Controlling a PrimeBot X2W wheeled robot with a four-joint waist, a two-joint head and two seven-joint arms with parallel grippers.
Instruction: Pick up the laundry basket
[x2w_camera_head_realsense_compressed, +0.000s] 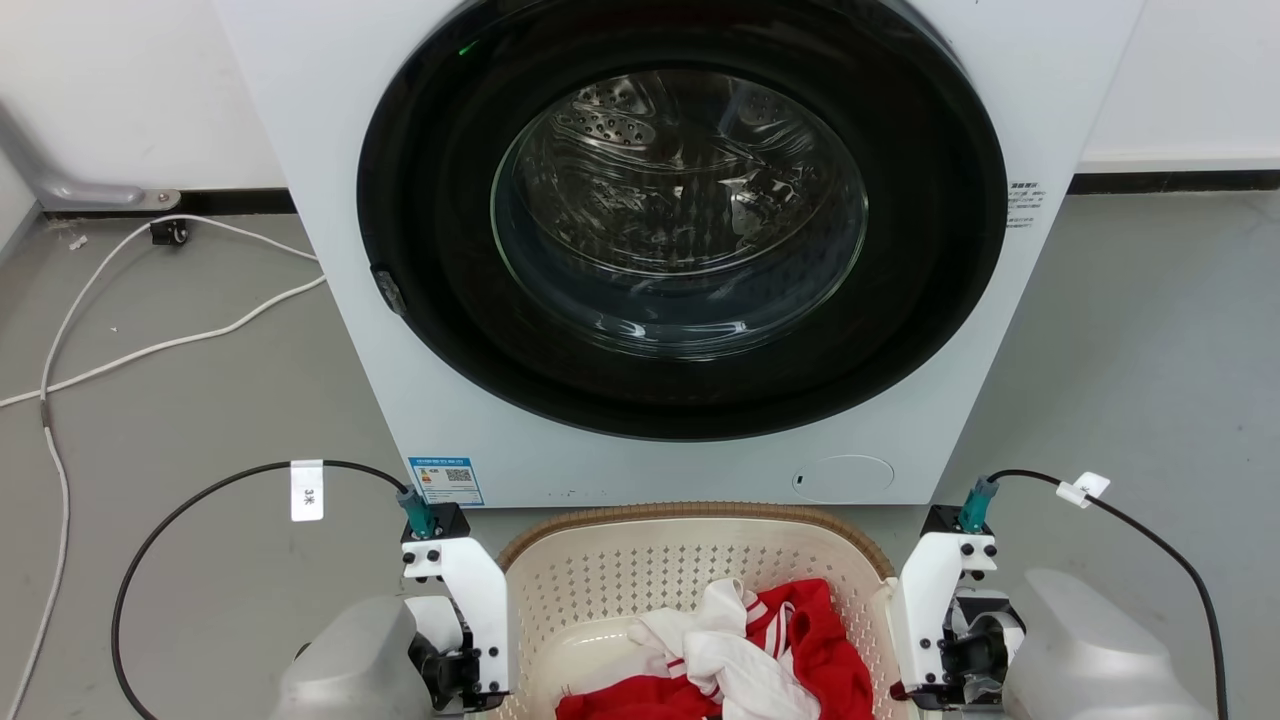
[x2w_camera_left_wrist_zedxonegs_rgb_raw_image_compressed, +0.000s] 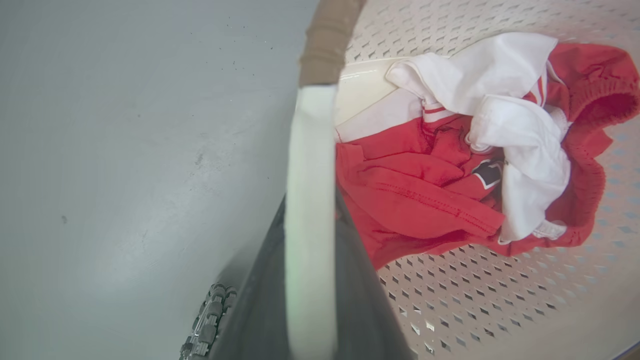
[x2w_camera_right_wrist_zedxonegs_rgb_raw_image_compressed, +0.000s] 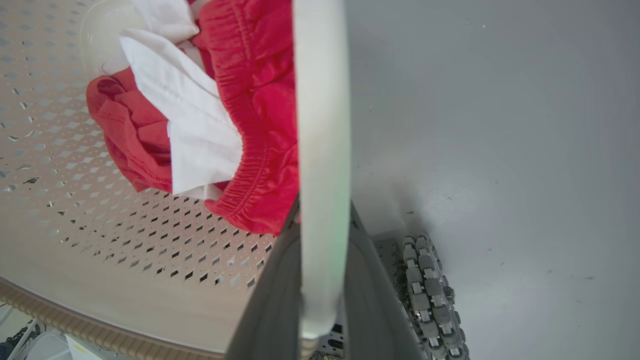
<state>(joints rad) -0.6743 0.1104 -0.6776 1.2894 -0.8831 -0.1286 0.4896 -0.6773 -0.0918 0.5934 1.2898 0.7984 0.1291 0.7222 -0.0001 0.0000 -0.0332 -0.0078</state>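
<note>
The laundry basket (x2w_camera_head_realsense_compressed: 620, 585), holding red and white clothes (x2w_camera_head_realsense_compressed: 740, 660), stood just in front of the washing machine (x2w_camera_head_realsense_compressed: 680, 250). The left gripper (x2w_camera_left_wrist_zedxonegs_rgb_raw_image_compressed: 310, 300) was clamped tight on the left handle (x2w_camera_left_wrist_zedxonegs_rgb_raw_image_compressed: 310, 165) and the right gripper (x2w_camera_right_wrist_zedxonegs_rgb_raw_image_compressed: 320, 280) on the right handle (x2w_camera_right_wrist_zedxonegs_rgb_raw_image_compressed: 320, 125). An uneven lift could have tipped the load. A smooth handle might also have slid through the fingers.

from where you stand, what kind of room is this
Probably a laundry area, maybe a test room: a front-loading washing machine stands on a grey floor, and a laundry basket holding red and white clothes sits in front of it.
</note>
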